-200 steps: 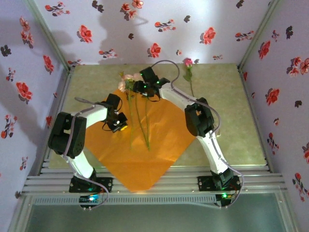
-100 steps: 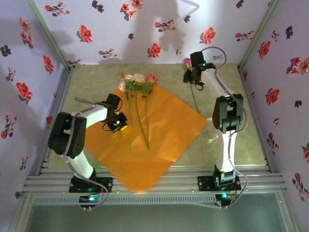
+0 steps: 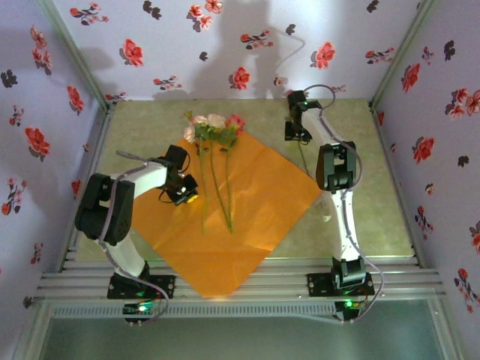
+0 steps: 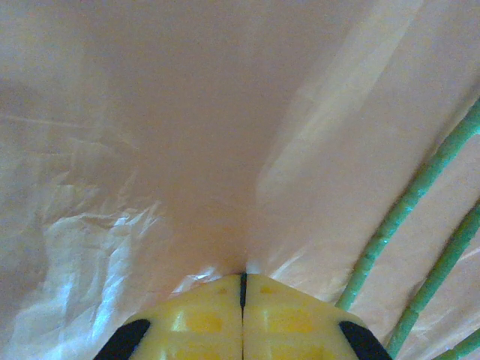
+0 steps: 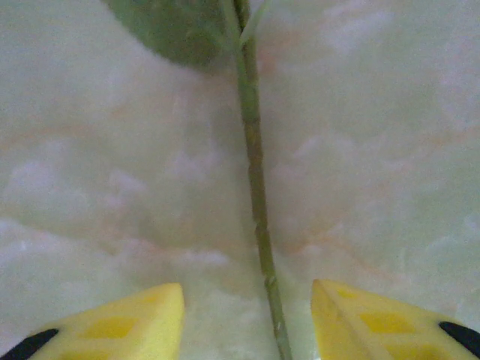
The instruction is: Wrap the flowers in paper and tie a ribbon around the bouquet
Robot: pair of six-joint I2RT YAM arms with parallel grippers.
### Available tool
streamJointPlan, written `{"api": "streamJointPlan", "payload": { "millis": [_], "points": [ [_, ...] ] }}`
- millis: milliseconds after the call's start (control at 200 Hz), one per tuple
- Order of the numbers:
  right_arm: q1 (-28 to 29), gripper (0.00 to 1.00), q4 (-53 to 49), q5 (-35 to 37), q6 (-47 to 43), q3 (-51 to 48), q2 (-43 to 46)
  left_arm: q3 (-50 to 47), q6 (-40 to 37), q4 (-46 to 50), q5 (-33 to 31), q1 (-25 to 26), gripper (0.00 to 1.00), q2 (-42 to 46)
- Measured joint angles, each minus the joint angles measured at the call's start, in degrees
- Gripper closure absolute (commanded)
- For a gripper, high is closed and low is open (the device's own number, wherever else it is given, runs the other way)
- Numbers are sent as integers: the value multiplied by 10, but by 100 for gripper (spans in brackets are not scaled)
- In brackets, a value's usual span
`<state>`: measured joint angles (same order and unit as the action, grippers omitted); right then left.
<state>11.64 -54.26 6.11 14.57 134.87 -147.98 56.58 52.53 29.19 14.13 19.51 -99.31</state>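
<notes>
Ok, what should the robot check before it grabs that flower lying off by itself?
1. Loose flower's stem lies between the right gripper fingers: ok.
2. Jaws open, not touching the stem: ok.
3. Leaf clear of the fingers: ok.
4. Left gripper shut, down on the paper: ok.
5. Other flowers lying on the paper: ok.
6. Right gripper low enough to pinch: cannot tell.

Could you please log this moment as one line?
left end effector: shut, on paper | right end effector: open, astride stem | flowers: three on paper
</notes>
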Motion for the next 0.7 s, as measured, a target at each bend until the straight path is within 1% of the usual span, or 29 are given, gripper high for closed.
{"api": "streamJointPlan", "payload": {
  "millis": [50,130,210,310,360,525,620,700],
  "points": [
    [-3,60,-12,-10,0,23,-12,0,0,0,0,0,95,0],
    [-4,67,-18,-7,-4,52,-26,0,0,1,0,0,95,0],
    [-9,74,-18,-12,-6,65,-36,0,0,2,0,0,95,0],
    [-11,90,-23,1,-13,69,-37,2,0,7,0,0,95,0],
    [-12,100,-23,2,-19,71,-38,3,0,11,0,0,95,-1],
    [-13,100,-19,32,-21,54,-28,5,0,20,0,0,95,-1],
    [-15,100,-2,68,-23,5,4,7,0,27,0,0,95,-1],
    [-16,100,19,113,-26,-43,48,8,0,30,0,0,95,-2]
  ]
}}
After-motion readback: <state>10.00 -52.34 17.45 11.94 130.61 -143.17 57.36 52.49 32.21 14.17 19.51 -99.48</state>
